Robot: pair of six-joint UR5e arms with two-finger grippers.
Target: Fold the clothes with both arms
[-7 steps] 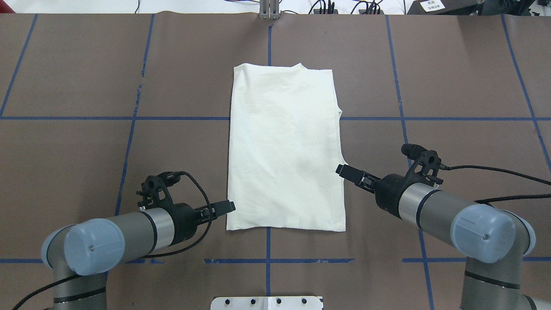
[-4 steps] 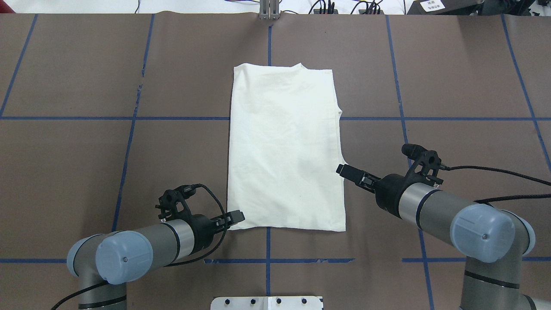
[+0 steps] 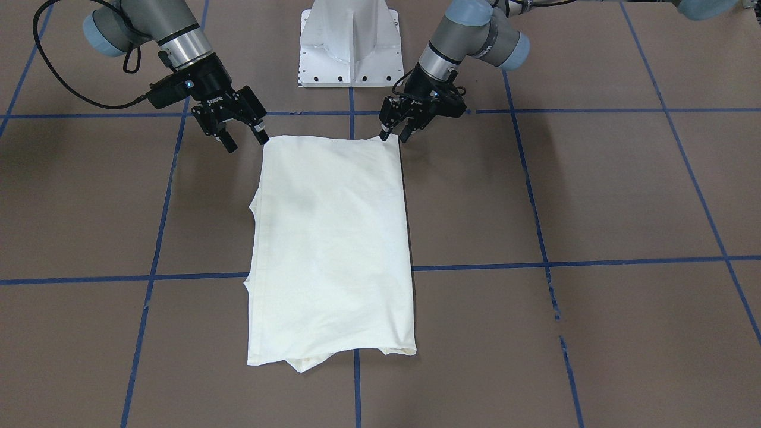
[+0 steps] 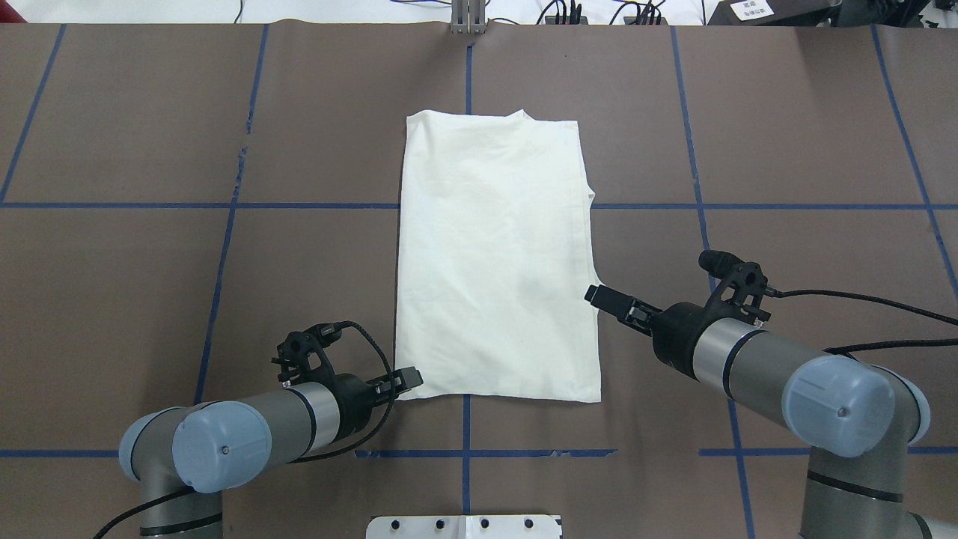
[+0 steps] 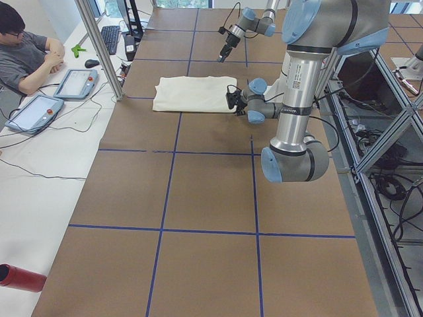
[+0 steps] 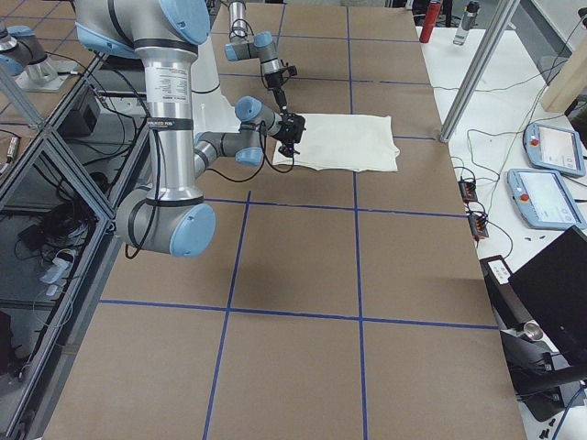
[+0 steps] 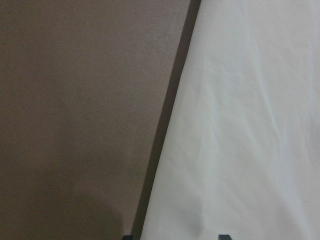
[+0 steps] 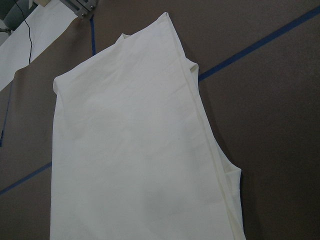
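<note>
Cream shirt (image 4: 494,254) flat, left tool (image 4: 412,377) at its corner, right tool (image 4: 593,294) nearby

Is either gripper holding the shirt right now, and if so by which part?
Nothing is held yet. The left gripper is open, astride the near corner of the shirt. The right gripper is open beside the opposite near corner.

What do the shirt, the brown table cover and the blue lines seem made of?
The shirt looks like soft cotton-type cloth, matte cream; it lies limp with fine wrinkles and a stitched side seam. The table cover seems to be brown paper or card: flat, no gloss, faintly grainy up close; not certain. The blue lines are probably tape, with chipped, broken spots.
</note>
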